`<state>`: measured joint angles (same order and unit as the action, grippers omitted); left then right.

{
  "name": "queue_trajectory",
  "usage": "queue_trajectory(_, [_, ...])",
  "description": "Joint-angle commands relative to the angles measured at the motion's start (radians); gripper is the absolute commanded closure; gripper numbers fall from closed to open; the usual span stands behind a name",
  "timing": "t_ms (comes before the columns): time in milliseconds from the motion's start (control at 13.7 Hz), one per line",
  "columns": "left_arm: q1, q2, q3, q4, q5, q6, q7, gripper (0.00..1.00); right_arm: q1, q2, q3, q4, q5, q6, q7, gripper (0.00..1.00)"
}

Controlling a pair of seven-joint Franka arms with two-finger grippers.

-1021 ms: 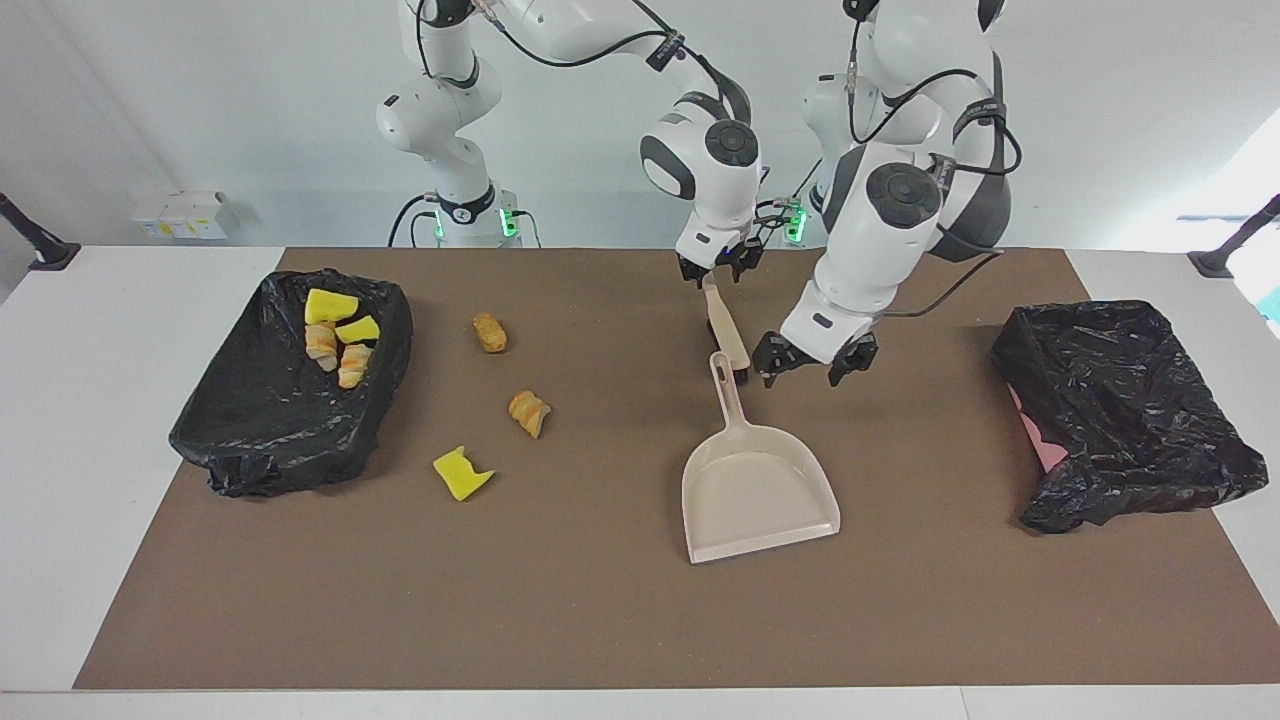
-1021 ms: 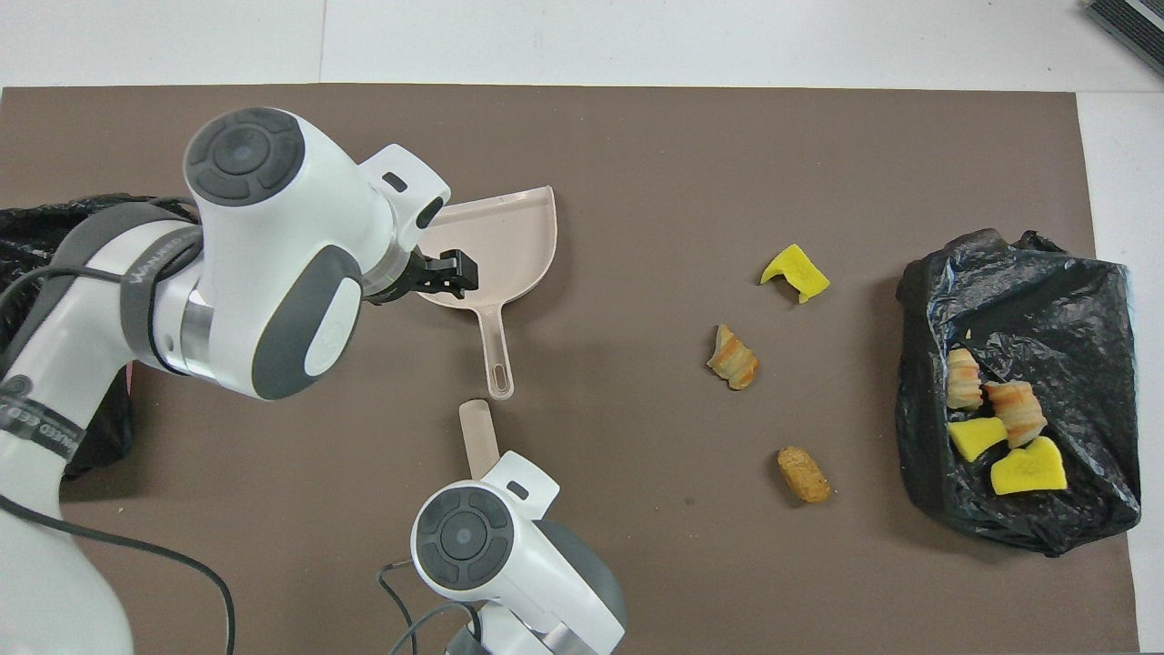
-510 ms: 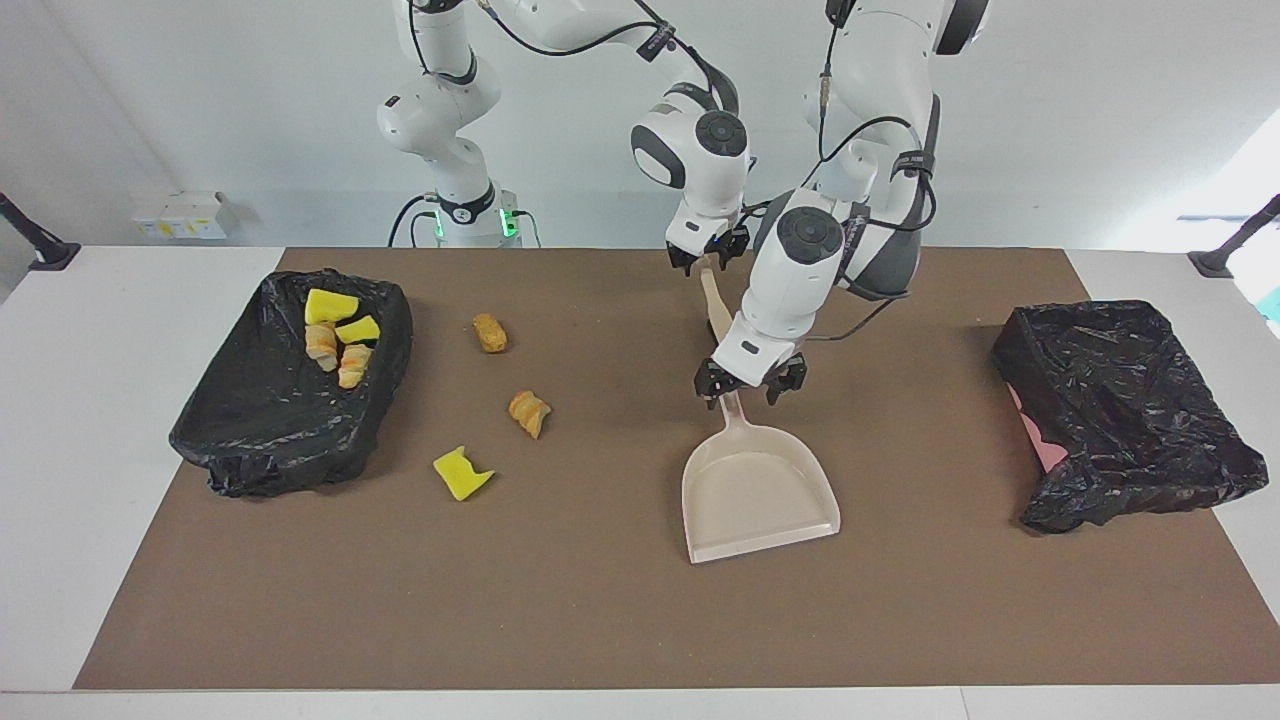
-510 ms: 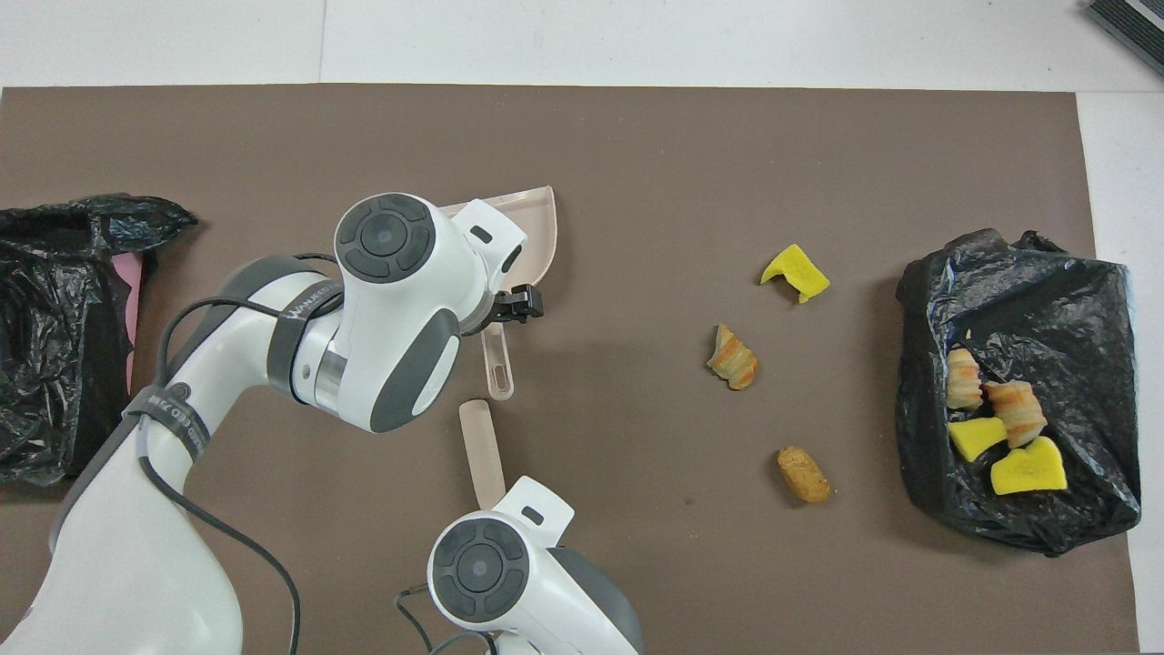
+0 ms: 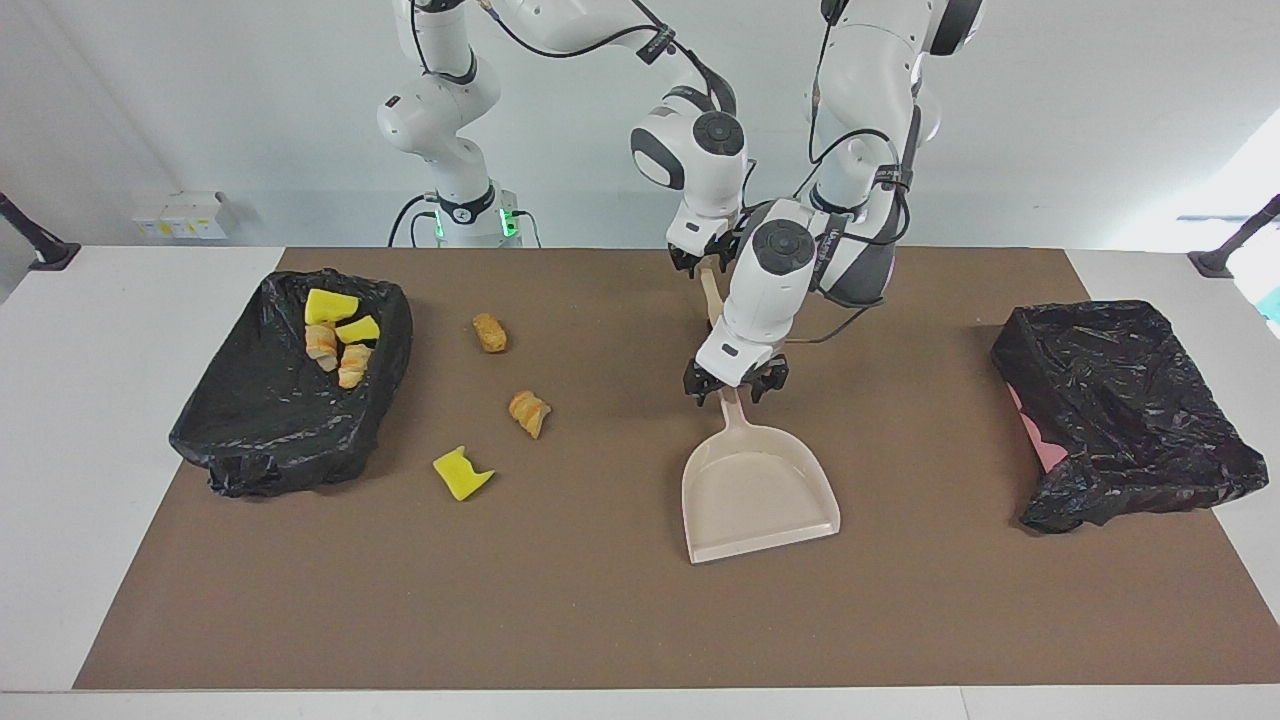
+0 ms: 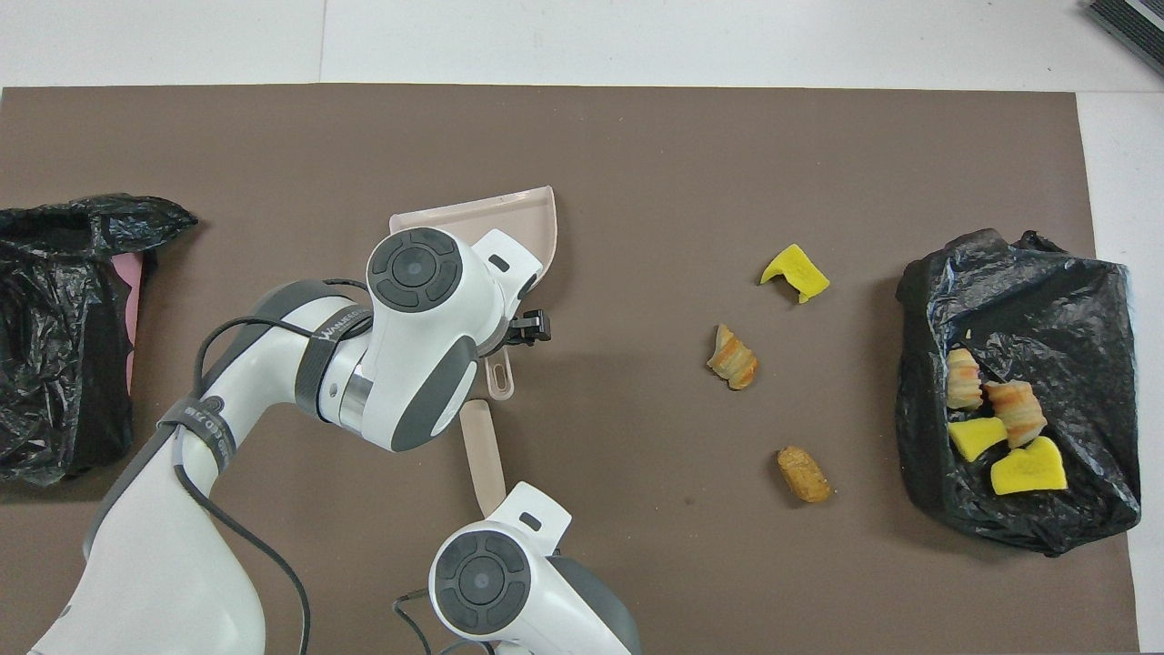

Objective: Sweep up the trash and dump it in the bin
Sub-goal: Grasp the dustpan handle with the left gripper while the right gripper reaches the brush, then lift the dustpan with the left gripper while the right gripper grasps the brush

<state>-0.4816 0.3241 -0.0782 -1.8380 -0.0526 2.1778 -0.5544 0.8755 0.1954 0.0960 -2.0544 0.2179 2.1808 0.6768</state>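
Three pieces of trash lie loose on the brown mat: a yellow sponge chunk [image 5: 462, 473] [image 6: 795, 273], a striped bread-like lump [image 5: 529, 412] [image 6: 733, 357] and a brown lump [image 5: 489, 332] [image 6: 803, 474]. Several more scraps [image 5: 335, 335] lie in the black-lined bin [image 5: 290, 420] at the right arm's end. The beige dustpan [image 5: 760, 490] [image 6: 518, 214] rests flat mid-table. My left gripper [image 5: 733, 387] is low over its handle, open, a finger on each side. My right gripper [image 5: 706, 262] is at the upper end of the brush handle [image 5: 712, 300] [image 6: 482, 450]. The bristles are hidden.
A second black-lined bin [image 5: 1120, 410] [image 6: 55, 346], with pink showing at its rim, stands at the left arm's end of the table. The mat's edge [image 5: 600, 680] runs along the side farthest from the robots.
My left arm has swung from beside the dustpan to over its handle and come down around it. The right gripper stays at the brush handle. The trash has not moved.
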Motion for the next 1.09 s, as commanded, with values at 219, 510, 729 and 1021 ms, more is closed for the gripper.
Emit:
queue_trajectory(219, [-0.011,-0.017,0.015,-0.003,0.014,-0.015,0.002,1.0,0.005,-0.075,-0.001,-0.018,0.021,-0.107,0.055,1.0])
queue_trajectory(510, [0.009,-0.027,0.02,0.051,0.054,-0.026,0.011,1.0,-0.041,-0.247,-0.004,-0.097,-0.015,-0.255,0.099,1.0])
queue_trajectory(729, [0.044,-0.027,0.02,0.115,0.08,-0.073,0.04,1.0,-0.061,-0.425,-0.004,-0.263,-0.035,-0.297,0.162,1.0])
queue_trajectory(1021, [0.127,-0.037,0.018,0.201,0.079,-0.217,0.276,1.0,-0.105,-0.461,-0.002,-0.286,-0.178,-0.543,0.317,1.0])
